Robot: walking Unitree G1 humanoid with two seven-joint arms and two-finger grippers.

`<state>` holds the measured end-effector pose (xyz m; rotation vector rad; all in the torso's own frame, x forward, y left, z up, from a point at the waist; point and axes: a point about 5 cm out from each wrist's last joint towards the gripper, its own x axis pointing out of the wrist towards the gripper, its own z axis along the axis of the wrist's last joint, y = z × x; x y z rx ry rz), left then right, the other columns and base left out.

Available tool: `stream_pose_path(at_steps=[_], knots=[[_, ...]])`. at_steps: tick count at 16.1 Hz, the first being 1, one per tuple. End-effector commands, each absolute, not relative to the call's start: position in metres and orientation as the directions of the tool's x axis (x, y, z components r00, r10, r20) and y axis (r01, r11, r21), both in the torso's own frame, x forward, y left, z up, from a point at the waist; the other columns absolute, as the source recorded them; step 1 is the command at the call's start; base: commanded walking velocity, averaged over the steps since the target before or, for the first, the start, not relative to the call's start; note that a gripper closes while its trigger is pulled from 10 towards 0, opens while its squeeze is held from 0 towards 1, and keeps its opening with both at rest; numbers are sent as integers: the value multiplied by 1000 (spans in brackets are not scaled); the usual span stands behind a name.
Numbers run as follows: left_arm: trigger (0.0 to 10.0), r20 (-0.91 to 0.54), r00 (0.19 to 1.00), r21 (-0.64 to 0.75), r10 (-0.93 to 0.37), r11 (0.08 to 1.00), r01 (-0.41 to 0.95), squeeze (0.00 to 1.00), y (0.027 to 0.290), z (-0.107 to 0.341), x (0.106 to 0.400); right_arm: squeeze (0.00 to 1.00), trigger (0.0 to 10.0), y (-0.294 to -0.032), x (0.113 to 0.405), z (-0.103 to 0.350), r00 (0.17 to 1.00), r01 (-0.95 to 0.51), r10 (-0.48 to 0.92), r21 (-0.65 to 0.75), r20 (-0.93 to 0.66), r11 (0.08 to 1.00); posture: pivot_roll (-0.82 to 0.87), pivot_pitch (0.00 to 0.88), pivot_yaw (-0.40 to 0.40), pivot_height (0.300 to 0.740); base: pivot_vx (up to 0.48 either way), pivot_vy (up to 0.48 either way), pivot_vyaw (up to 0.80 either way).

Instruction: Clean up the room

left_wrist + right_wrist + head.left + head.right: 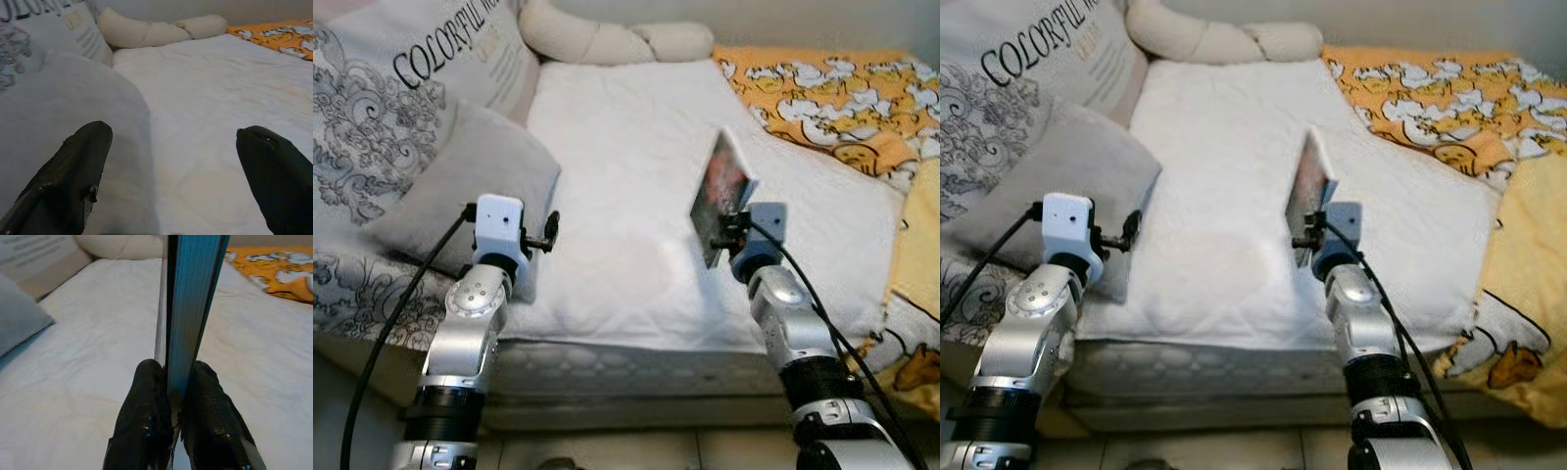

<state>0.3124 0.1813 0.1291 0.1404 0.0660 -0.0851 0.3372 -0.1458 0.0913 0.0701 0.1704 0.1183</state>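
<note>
The white bed fills the middle of the head frame, a grey pillow at left and an orange blanket at upper right. The book stands at centre right, clear of the sheet, long axis running up from the right gripper, which pinches its lower edge. The left gripper, spread and empty, hovers beside the pillow, so the right arm owns the next move.

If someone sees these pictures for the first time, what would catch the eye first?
Probably the thin book, held upright on its edge above the white bed, pinched in the right tool. Next, the bright orange blanket on the bed's right side. The left tool hangs open beside a grey pillow.
</note>
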Motion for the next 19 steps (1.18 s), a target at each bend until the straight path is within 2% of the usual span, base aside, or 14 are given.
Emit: stream_pose_path(at_steps=[1,11,16,19], knots=[[10000,-64,996,146,-60,987,69,4,187,133,314,0,10000,-129,342,105,978,-172,181,82,-107,982,42,0,-3,740,368,0,0],[10000,-65,996,143,-62,987,71,4,187,132,313,0,10000,-120,338,101,964,-230,237,66,-122,971,43,0,-5,740,370,0,0],[10000,-73,994,154,-82,984,92,0,185,130,310,0,10000,-125,336,101,963,-231,242,100,-119,968,49,0,-10,740,366,0,0],[10000,-84,992,165,-92,981,105,0,185,128,304,0,10000,-127,331,99,960,-240,251,100,-122,966,46,0,-5,740,0,0,0]])
